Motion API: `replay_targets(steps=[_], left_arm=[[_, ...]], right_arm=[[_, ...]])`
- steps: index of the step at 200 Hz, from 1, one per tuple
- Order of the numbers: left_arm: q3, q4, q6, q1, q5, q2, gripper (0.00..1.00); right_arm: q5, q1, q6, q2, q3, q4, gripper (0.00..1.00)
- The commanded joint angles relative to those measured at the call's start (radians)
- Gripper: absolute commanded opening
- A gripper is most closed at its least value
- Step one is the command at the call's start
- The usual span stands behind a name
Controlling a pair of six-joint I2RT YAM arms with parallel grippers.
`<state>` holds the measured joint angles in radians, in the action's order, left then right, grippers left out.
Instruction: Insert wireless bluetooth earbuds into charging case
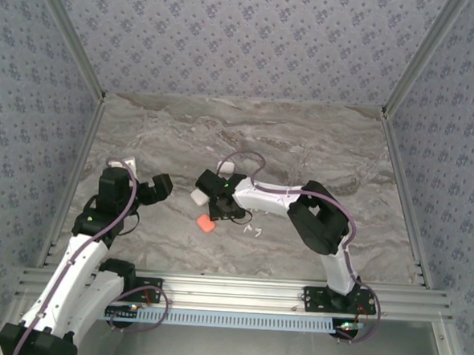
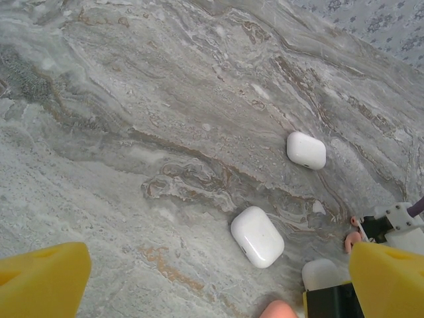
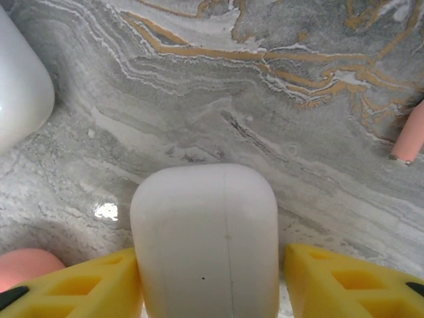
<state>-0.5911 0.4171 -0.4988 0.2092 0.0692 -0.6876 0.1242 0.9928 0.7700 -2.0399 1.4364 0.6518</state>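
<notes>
Table (image 1: 327,151) edge nearest the arms comes first: a coral case (image 1: 206,223) lies on the marbled top there. Two white earbuds (image 1: 255,229) lie loose a little to its right, outside any case.

Just beyond the coral case, the right claw (image 1: 214,199) reaches in from the right, pointed down at the table. Its wrist view shows its yellow fingers (image 3: 73,288) about half open astride a white case (image 3: 205,232) that sits on the table. One pad is against the case's side and the other is just beside it with a thin sliver between, so the case is bracketed, not clamped. A coral earbud (image 3: 411,136) lies on the table off to one side of that claw, apart from the coral case. A second white case (image 1: 199,198) lies closed just beside the claw's tip.

Further left, at about the same depth, the left claw (image 1: 157,187) hangs over bare table. Its jaws are as wide as they go, with nothing between them.

Farthest back, a third white case (image 1: 227,168) lies closed on the table, apart from the others.
</notes>
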Motion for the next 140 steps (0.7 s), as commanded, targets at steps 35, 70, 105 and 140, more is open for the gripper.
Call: replay_targets(steps=[35,70,105,140], left_arm=[[-0.023,-0.011,-0.004,-0.004,0.047,-0.012,0.99],[-0.069,-0.028,0.013,-0.005,0.154,-0.066,0.98],[-0.14,-0.055,0.038,-0.004,0.329,-0.146,0.94],[-0.245,-0.045,0.099,-0.005,0.517,-0.203,0.88]], right_arm=[[0.007,0.004,-0.103,0.03,-0.029,-0.014,0.48],[0.096,0.003,-0.296,0.172,-0.069,-0.044,0.47],[0.149,0.0,-0.545,0.363,-0.153,-0.136,0.45],[0.148,0.0,-0.797,0.56,-0.235,-0.247,0.45]])
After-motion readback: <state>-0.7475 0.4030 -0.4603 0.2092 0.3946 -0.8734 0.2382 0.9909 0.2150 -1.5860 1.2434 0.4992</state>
